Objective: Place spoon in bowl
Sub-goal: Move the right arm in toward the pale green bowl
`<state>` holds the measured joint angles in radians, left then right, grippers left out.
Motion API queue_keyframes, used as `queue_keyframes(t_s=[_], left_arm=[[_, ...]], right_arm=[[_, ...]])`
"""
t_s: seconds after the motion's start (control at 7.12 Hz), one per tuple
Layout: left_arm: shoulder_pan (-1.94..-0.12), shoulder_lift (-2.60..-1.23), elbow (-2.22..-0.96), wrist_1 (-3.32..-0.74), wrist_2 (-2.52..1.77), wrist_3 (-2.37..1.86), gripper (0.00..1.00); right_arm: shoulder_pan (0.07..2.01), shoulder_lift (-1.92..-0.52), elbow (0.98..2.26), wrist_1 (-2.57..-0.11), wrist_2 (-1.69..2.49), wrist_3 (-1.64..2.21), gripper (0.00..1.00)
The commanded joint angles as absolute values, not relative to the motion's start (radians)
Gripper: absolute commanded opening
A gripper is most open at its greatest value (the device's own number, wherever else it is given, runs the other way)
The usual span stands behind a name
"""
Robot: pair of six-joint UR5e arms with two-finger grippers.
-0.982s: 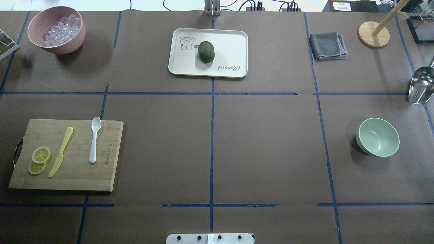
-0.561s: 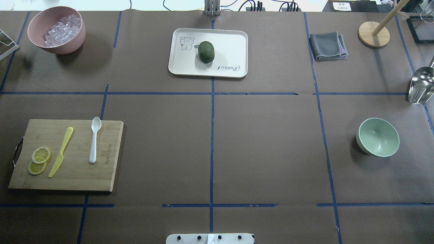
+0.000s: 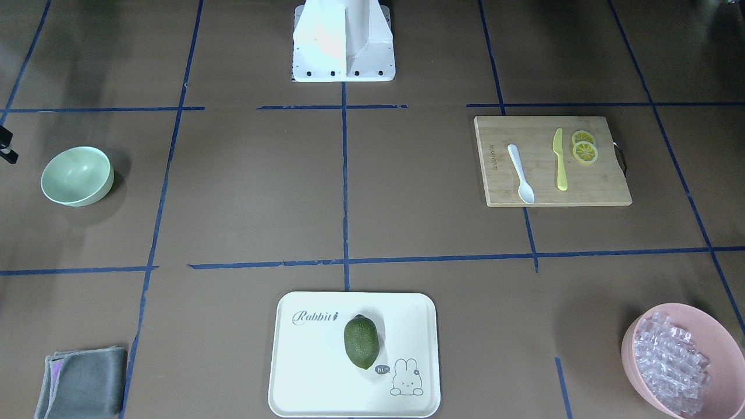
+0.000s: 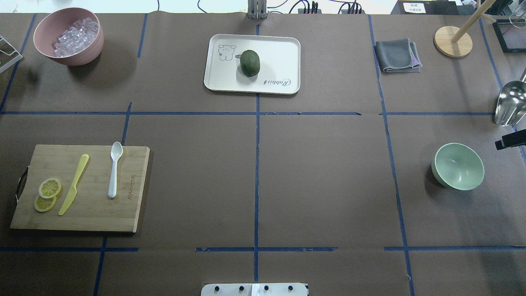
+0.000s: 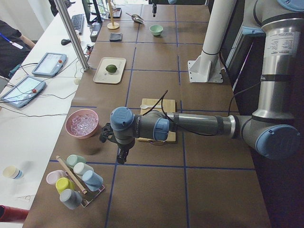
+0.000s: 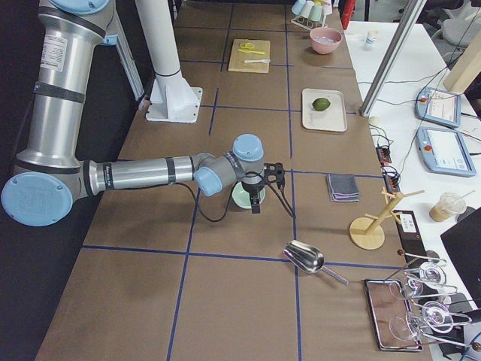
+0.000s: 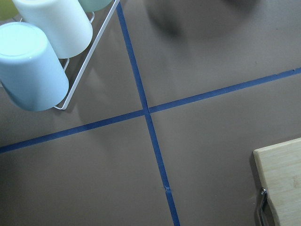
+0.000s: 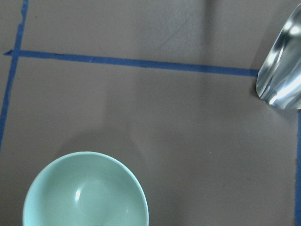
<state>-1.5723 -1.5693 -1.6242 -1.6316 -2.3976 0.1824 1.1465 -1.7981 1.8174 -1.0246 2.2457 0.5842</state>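
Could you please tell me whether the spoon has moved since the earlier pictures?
No. The spoon keeps its place on the cutting board, beside the yellow knife.

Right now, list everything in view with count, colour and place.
spoon: one, white, on the board beside the knife
knife: one, yellow-green, on the board
lemon slices: two, yellow, overlapping on the board
board: one, wood, robot's left
bowl: one, mint, empty, robot's right
pink bowl: one, far left, holds clear cubes
tray: one, white, far centre
fruit: one, dark green, on the tray
cloth: one, grey, far right
scoop: one, silver, right edge
stand: one, wood, far right corner
cups: several, pastel, racked past the left end
left gripper: one, black, over bare table near the board
right gripper: one, black, near the bowl
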Motion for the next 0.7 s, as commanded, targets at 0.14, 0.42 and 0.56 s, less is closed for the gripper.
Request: queue_keyframes(t_s=[0.14,0.42,0.56], left_arm=[[-1.572,-1.568,-1.628,-1.631,-2.398,0.183,1.00],[-1.572,-1.566,-1.625,-1.632,-2.398,0.183,1.00],[-1.572,-1.563,-1.624,-1.632,-2.398,0.183,1.00]], right_arm=[[0.979,-1.805,1.683,-0.718,2.191,0.811,0.94],[0.945,-1.810,1.678,-0.718,2.161,0.813,0.61],[0.946,-1.813,1.680,-0.716,2.169,0.811,0.03]])
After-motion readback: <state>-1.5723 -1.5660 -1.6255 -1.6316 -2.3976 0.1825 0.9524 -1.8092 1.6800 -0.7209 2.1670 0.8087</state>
